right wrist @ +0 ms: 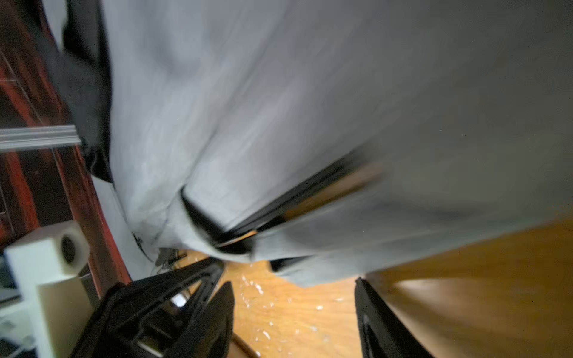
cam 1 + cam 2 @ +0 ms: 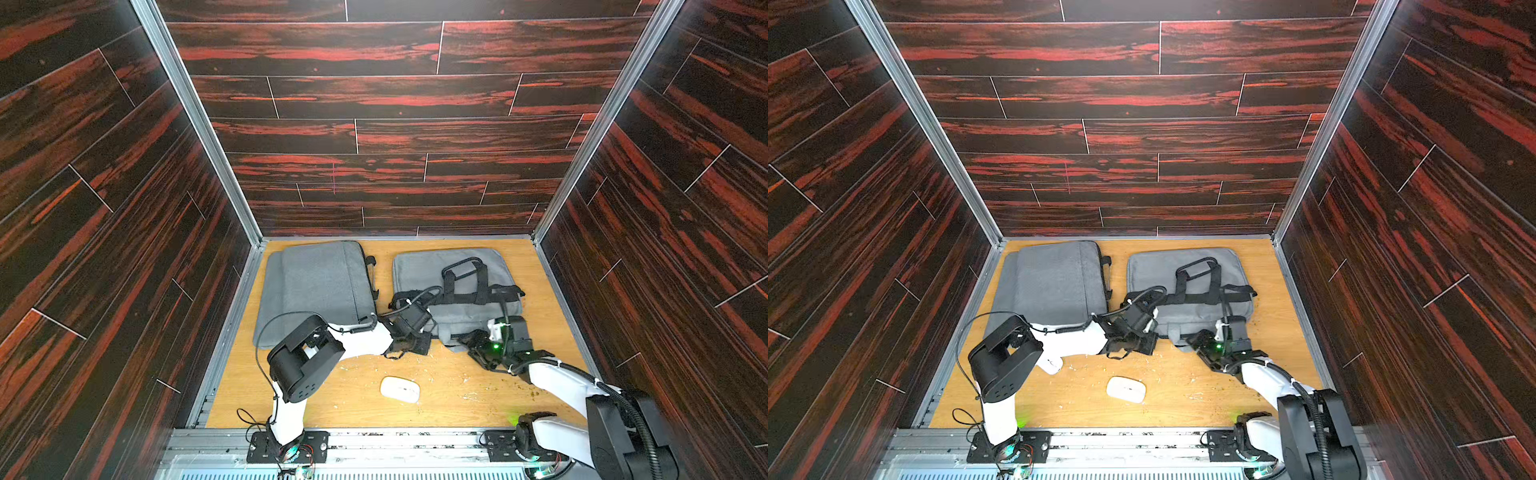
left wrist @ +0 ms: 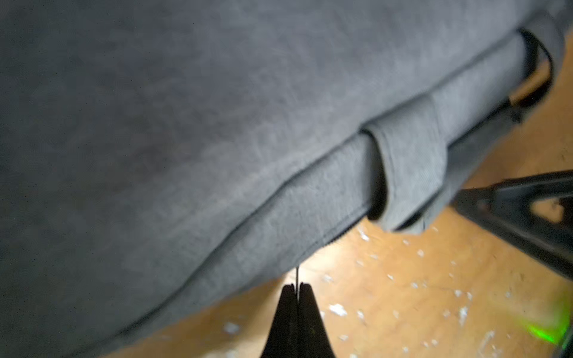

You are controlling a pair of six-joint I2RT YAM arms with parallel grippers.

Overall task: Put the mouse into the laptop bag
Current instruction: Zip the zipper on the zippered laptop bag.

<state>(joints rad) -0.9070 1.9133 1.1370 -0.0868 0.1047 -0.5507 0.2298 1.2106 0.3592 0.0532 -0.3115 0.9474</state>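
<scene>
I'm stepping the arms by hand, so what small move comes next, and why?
Probably close the right gripper on the bag's edge: its jaws stand open and empty by the handled bag, the mouse lies untouched on the table, and the left gripper is shut on a thin pull at that bag's edge.

top views: high over the near edge, facing down and forward, far; both top views hold the whole counter and both arms | left wrist: close on laptop bag edge, past left gripper | right wrist: closer, blurred, same bag edge and counter
</scene>
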